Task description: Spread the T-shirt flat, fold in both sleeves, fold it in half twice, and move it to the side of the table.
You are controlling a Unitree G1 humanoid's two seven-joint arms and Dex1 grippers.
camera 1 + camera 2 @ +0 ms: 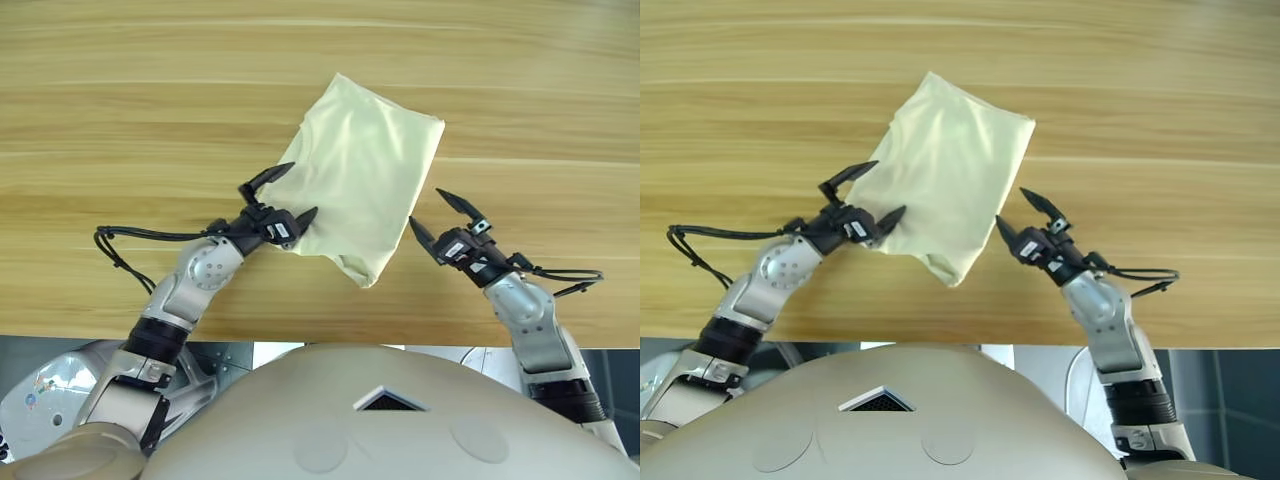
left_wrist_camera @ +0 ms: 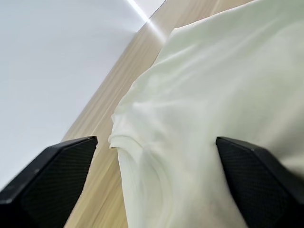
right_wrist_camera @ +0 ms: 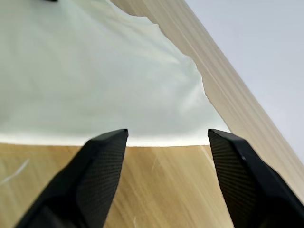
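The folded T-shirt (image 1: 365, 170) is found lying askew on the table (image 1: 120, 100), between the grippers. The left gripper (image 1: 302, 189) is held open, its fingers astride the shirt's left edge. The right gripper (image 1: 425, 206) is held open just beside the right edge.

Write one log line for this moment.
shirt folded on table | left gripper open at shirt edge | right gripper open beside shirt
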